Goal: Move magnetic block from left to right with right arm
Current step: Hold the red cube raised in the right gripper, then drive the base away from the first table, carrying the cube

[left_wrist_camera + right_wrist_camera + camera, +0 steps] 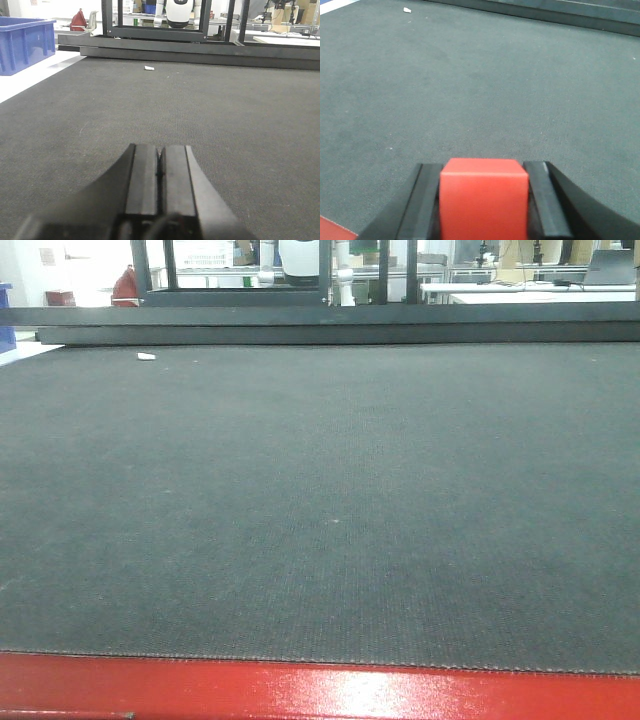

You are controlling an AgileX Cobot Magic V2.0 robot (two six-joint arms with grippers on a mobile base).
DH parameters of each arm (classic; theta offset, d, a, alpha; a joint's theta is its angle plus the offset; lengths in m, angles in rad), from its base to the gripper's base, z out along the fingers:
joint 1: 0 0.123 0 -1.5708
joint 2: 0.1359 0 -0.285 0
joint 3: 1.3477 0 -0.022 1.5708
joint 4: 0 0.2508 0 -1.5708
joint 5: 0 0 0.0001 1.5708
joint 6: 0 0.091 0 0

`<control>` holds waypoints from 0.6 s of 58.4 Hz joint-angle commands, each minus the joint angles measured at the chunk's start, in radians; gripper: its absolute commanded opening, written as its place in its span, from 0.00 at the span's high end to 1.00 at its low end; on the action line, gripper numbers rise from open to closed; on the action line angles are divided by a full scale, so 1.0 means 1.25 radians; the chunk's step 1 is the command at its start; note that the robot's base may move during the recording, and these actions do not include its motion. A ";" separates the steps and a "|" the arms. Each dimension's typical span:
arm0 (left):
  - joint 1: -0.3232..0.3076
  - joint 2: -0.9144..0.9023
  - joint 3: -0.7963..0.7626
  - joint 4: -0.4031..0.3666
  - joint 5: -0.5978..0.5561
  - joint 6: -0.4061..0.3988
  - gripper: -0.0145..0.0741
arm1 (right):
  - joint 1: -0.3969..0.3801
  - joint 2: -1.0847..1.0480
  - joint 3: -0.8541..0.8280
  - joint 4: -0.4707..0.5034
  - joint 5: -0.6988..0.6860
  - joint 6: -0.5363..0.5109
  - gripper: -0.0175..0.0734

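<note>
Where right hand (482, 169) grips, one magnetic block (483, 202) sits.

This is a robotics lab or test workshop: a broad worktop (320, 500) covered in dark grey ribbed matting, with a red-painted front edge (300, 690), faces a black metal frame (155, 33). Behind the frame stands a white machine body (179, 12). A blue plastic crate (22, 42) sits off to one side on a pale floor, and white tables (530, 292) at the back carry cables and equipment
</note>
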 commanded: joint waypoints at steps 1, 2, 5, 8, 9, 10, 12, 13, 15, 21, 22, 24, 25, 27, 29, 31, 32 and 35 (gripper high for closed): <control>-0.005 -0.010 0.005 -0.004 -0.072 -0.006 0.98 | 0.000 0.007 -0.022 -0.007 -0.069 -0.007 0.54; -0.005 -0.010 0.005 -0.004 -0.072 -0.006 0.98 | 0.000 0.007 -0.022 -0.007 -0.069 -0.007 0.54; -0.005 -0.010 0.005 -0.004 -0.072 -0.006 0.98 | 0.000 0.007 -0.022 -0.007 -0.069 -0.007 0.54; -0.005 -0.010 0.005 -0.004 -0.072 -0.006 0.98 | 0.000 0.007 -0.022 -0.007 -0.069 -0.007 0.54; -0.005 -0.010 0.005 -0.004 -0.072 -0.006 0.98 | 0.000 0.007 -0.022 -0.007 -0.069 -0.007 0.54; -0.005 -0.010 0.005 -0.004 -0.072 -0.006 0.98 | 0.000 0.007 -0.022 -0.007 -0.069 -0.007 0.54; -0.005 -0.010 0.005 -0.004 -0.072 -0.006 0.98 | 0.001 0.007 -0.022 -0.007 -0.069 -0.007 0.54; -0.005 -0.010 0.005 -0.004 -0.072 -0.006 0.98 | 0.001 0.007 -0.022 -0.007 -0.069 -0.007 0.54; -0.005 -0.010 0.005 -0.004 -0.072 -0.006 0.98 | 0.001 0.007 -0.022 -0.007 -0.069 -0.007 0.54; -0.005 -0.010 0.005 -0.004 -0.072 -0.006 0.98 | 0.001 0.007 -0.022 -0.007 -0.069 -0.007 0.54; -0.005 -0.010 0.005 -0.004 -0.072 -0.006 0.98 | 0.001 0.007 -0.022 -0.007 -0.069 -0.007 0.54; -0.005 -0.010 0.005 -0.004 -0.072 -0.006 0.98 | 0.001 0.007 -0.022 -0.007 -0.069 -0.007 0.54; -0.005 -0.010 0.005 -0.004 -0.072 -0.006 0.98 | 0.001 0.007 -0.022 -0.007 -0.069 -0.007 0.54; -0.005 -0.010 0.005 -0.004 -0.072 -0.006 0.98 | 0.001 0.007 -0.022 -0.007 -0.069 -0.007 0.54; -0.005 -0.010 0.005 -0.004 -0.072 -0.006 0.98 | 0.001 0.007 -0.022 -0.007 -0.069 -0.007 0.54; -0.005 -0.010 0.005 -0.004 -0.072 -0.006 0.98 | 0.001 0.007 -0.022 -0.007 -0.069 -0.007 0.54; -0.005 -0.010 0.005 -0.004 -0.072 -0.006 0.98 | 0.001 0.007 -0.022 -0.007 -0.069 -0.007 0.54; -0.005 -0.010 0.005 -0.004 -0.072 -0.006 0.98 | 0.001 0.007 -0.022 -0.007 -0.069 -0.007 0.54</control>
